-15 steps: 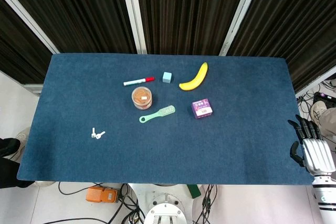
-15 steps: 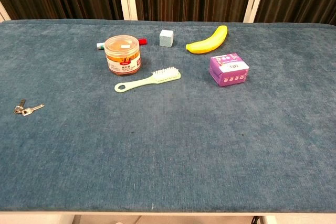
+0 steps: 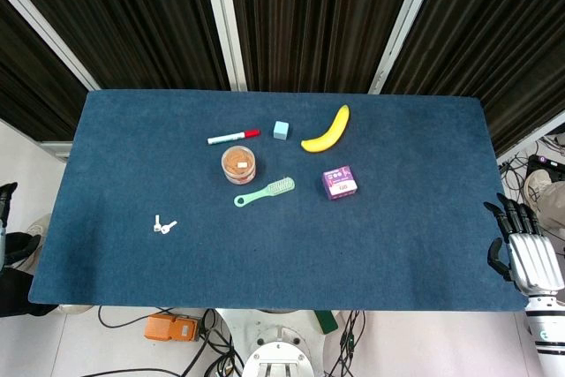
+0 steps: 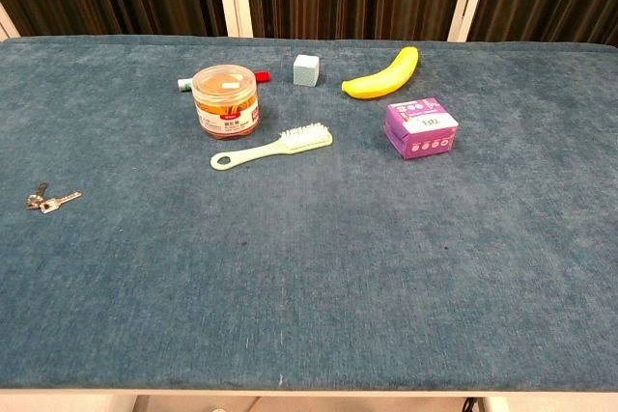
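Note:
My right hand [image 3: 523,249] hangs off the table's right front corner, fingers straight and apart, holding nothing. Only a dark sliver of my left hand [image 3: 6,218] shows at the far left edge of the head view, beside the table; its fingers cannot be read. Neither hand appears in the chest view. On the blue cloth table [image 3: 397,245] lie a banana [image 3: 327,129] [image 4: 382,74], a purple box [image 3: 339,182] [image 4: 421,126], a green brush [image 3: 264,191] [image 4: 273,147], a clear jar [image 3: 239,164] [image 4: 225,99], a red-capped marker [image 3: 233,137], a small teal cube [image 3: 281,130] [image 4: 306,69] and keys [image 3: 163,225] [image 4: 48,200].
Dark slatted curtains with pale posts stand behind the table. An orange device [image 3: 171,327] and cables lie on the floor below the front edge. The objects cluster at the centre rear; the keys lie apart at the front left.
A dark part of my left hand has risen into view at the left edge of the head view. The right hand and the objects have not moved.

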Robot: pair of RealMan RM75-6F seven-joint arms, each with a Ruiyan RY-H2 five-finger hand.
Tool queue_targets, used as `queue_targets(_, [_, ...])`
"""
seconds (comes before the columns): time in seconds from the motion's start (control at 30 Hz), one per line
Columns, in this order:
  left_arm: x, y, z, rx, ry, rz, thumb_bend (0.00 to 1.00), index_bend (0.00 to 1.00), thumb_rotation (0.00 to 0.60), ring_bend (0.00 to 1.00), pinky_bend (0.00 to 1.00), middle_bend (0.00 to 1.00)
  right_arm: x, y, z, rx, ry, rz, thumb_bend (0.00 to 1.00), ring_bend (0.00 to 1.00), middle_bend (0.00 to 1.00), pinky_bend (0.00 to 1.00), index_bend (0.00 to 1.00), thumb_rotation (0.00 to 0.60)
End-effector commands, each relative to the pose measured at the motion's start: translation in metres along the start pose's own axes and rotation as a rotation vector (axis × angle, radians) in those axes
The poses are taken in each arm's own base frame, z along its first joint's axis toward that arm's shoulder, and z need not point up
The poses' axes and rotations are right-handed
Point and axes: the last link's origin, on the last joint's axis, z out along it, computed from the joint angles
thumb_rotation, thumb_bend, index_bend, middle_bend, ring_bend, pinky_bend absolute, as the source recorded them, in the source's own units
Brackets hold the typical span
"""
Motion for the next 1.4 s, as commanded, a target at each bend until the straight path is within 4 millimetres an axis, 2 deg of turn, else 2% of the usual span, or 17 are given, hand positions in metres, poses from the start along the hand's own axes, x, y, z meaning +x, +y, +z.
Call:
queue_targets(0.03, [-0.007, 0.013, 0.002, -0.049, -0.034, -0.004, 0.21, 0.01, 0.6, 0.0, 0.18, 0.07, 0.0, 0.0, 0.0, -0.001, -0.001, 0.0, 1.0, 0.05, 0.06, 0.0, 0.19, 0.6])
queue_targets(0.53, [-0.058, 0.086, 0.033, -0.195, -0.208, -0.047, 0.22, 0.18, 0.6, 0.0, 0.18, 0.07, -0.001, 0.0, -0.001, 0.0, -0.01, 0.002, 1.0, 0.05, 0.06, 0.0, 0.19, 0.6])
queue_targets(0.73, [-0.074, 0.106, 0.044, -0.22, -0.247, -0.07, 0.23, 0.24, 0.6, 0.0, 0.18, 0.08, -0.001, 0.0, -0.002, 0.001, -0.012, 0.005, 1.0, 0.05, 0.06, 0.0, 0.19, 0.6])
queue_targets(1.07, [-0.088, 0.116, 0.05, -0.22, -0.269, -0.061, 0.24, 0.34, 0.6, 0.0, 0.18, 0.09, 0.0, 0.001, -0.001, -0.001, -0.014, 0.01, 1.0, 0.05, 0.06, 0.0, 0.19, 0.6])
queue_targets(1.4, [-0.095, 0.122, 0.049, -0.222, -0.28, -0.082, 0.26, 0.38, 0.6, 0.0, 0.18, 0.09, -0.001, 0.0, -0.001, -0.003, -0.014, 0.011, 1.0, 0.05, 0.06, 0.0, 0.19, 0.6])
